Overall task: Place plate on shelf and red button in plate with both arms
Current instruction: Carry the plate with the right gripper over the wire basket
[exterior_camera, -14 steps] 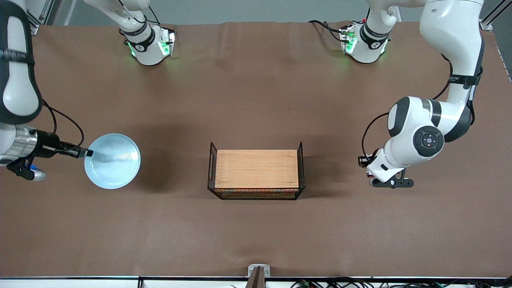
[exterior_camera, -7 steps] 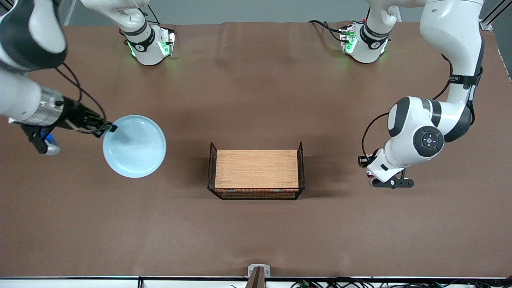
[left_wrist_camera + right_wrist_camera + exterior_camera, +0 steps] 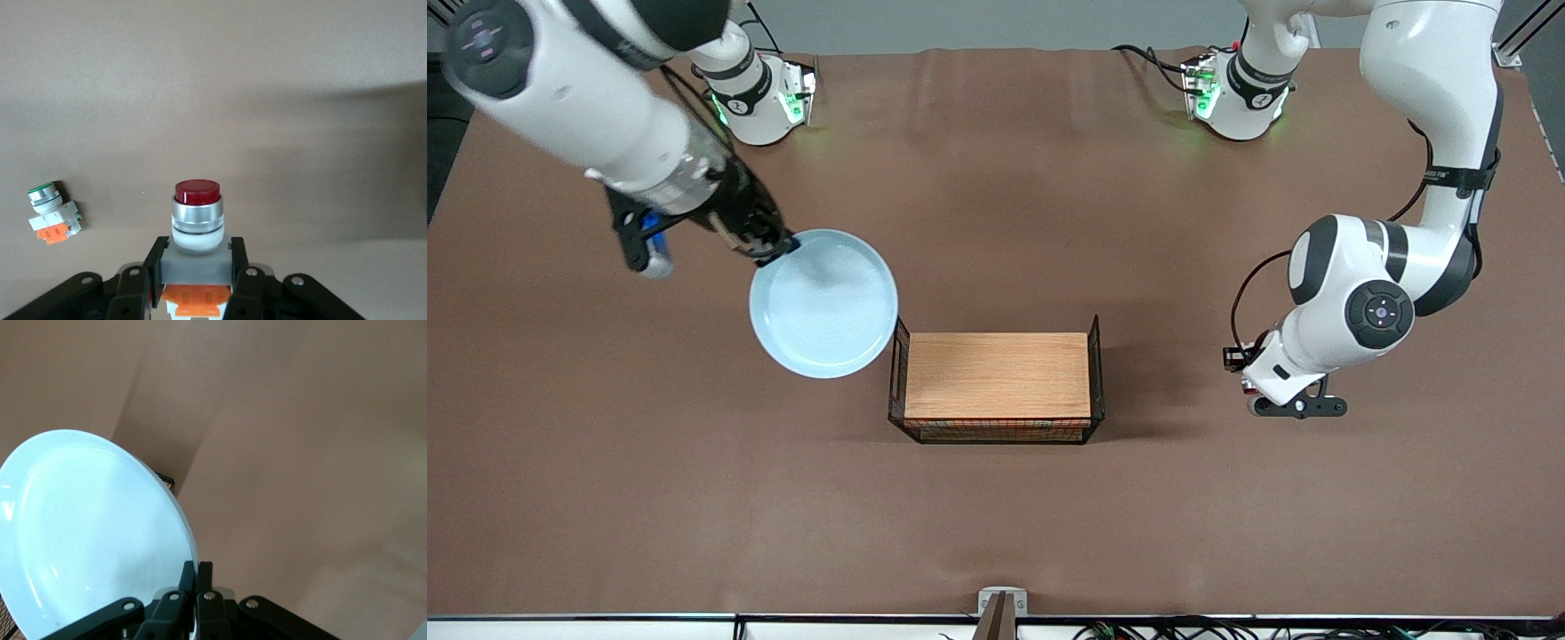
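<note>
Clearly, in the front view, the plate (image 3: 823, 303) has been carried from the right arm's end of the counter (image 3: 996, 516) toward the middle since a second ago; it is now held in the air by the right pincer (image 3: 772, 251), clenched on its rim, with one edge just over the end of the wire basket (image 3: 996, 433) with the wooden board (image 3: 997, 374). A set-down on that board is judged to be close. The left pincer (image 3: 1249, 384) has not moved and is kept low over the counter at the left arm's end.

By the left wrist view, the red button (image 3: 197, 217) is shown grasped in the left pincer (image 3: 197, 268): a dark red cap, a silvery collar, a white body, orange beneath. A similar green-capped part (image 3: 52, 213) is seen lying on the counter beside it.

By the right wrist view, the plate (image 3: 87, 540) is seen as pale blue, plain, shallow and tilted, pinched at its rim by the right pincer (image 3: 197, 577).
</note>
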`<control>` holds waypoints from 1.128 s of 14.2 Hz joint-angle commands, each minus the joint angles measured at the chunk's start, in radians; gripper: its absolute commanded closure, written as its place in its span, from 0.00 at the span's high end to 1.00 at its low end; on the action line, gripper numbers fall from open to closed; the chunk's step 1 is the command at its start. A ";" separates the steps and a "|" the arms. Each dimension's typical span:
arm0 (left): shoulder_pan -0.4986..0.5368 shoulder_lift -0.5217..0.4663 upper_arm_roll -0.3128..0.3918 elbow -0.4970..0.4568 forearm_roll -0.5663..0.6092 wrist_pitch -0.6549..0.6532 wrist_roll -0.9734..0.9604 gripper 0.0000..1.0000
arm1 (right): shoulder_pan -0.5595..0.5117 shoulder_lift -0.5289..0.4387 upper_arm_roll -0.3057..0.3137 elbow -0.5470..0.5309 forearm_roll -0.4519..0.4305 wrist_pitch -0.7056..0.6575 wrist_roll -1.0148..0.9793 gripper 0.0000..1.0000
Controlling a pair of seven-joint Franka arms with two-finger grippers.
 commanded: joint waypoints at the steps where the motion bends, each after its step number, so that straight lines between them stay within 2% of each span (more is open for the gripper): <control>1: 0.001 0.000 -0.002 0.011 -0.014 -0.016 -0.008 0.18 | 0.106 0.069 -0.014 0.061 -0.053 0.005 0.209 0.00; 3: 0.001 0.000 -0.002 0.011 -0.014 -0.016 -0.010 0.18 | 0.169 0.124 -0.014 0.090 -0.083 0.053 0.357 0.00; 7: 0.000 -0.004 0.000 0.014 -0.008 -0.016 -0.005 0.01 | 0.233 0.235 -0.014 0.177 -0.118 0.100 0.582 0.00; 10: 0.000 -0.006 0.000 0.014 -0.002 -0.016 -0.004 0.00 | 0.268 0.297 -0.014 0.217 -0.165 0.154 0.740 0.00; 16: -0.002 -0.006 0.000 0.014 -0.002 -0.016 -0.010 0.01 | 0.321 0.376 -0.016 0.233 -0.225 0.243 0.862 0.00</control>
